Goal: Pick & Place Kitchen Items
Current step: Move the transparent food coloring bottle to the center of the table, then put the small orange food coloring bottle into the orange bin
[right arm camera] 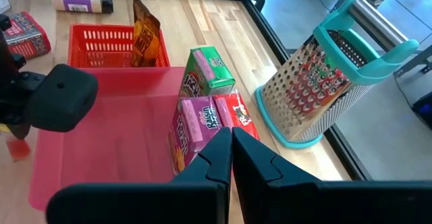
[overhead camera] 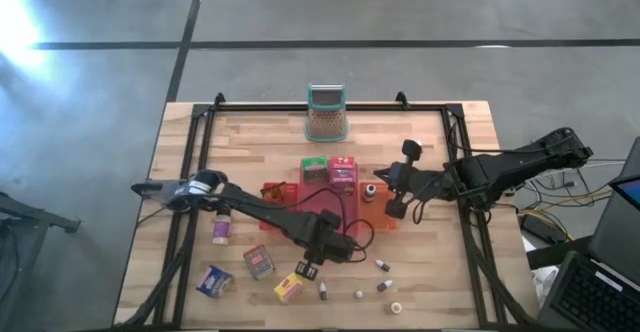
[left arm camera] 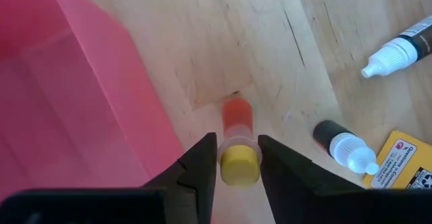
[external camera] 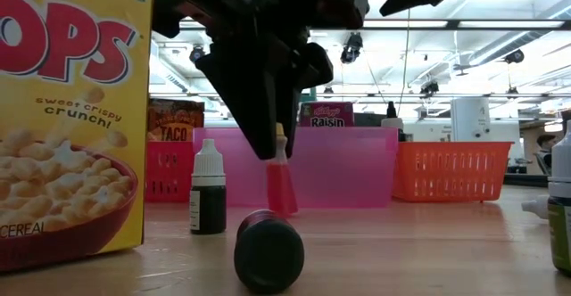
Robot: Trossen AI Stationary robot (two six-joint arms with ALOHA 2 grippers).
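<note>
Clamped between the fingers of the left gripper low in the frame's centre, a small red yellow-capped bottle is held beside the translucent pink tray, into which it is judged to be carried next, while the right gripper is kept closed and empty.

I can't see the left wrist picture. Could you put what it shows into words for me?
The left gripper has its jaws shut on a small red bottle with a yellow cap, above the wooden table and beside a pink tray. Two dark dropper bottles with white caps lie nearby, by the corner of a yellow box.
</note>
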